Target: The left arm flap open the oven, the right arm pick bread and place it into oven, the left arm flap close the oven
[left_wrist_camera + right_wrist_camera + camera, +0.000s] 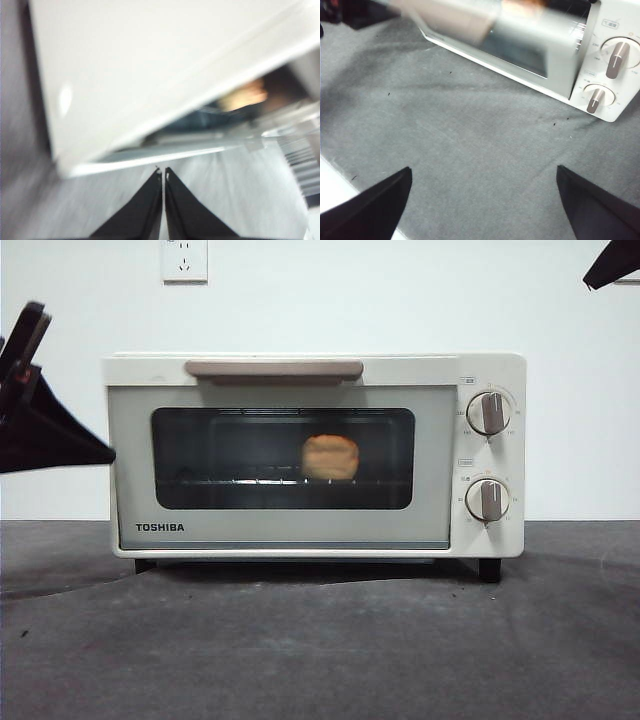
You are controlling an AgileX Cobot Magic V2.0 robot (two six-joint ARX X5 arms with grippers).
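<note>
Bread (330,457) sitting on rack inside oven (300,540), door partly open. Left tool (163,172) pinched closed, hanging just beside oven's left flank. Right tool (485,187) gaping wide, waiting above tabletop (470,140), farther off.

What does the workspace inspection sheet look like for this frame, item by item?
Surface: dark grey felt-like table cover, a few small specks.
Job's things: oven upright, door partly open; bread inside on the wire rack, seen through the window.
Clutter: nothing seen.
Grippers: left gripper shut, empty, beside the oven's side; right gripper open, empty, above the table in front of the oven.
Cables: nothing seen.
Surroundings: white wall, wall socket above the oven.
</note>
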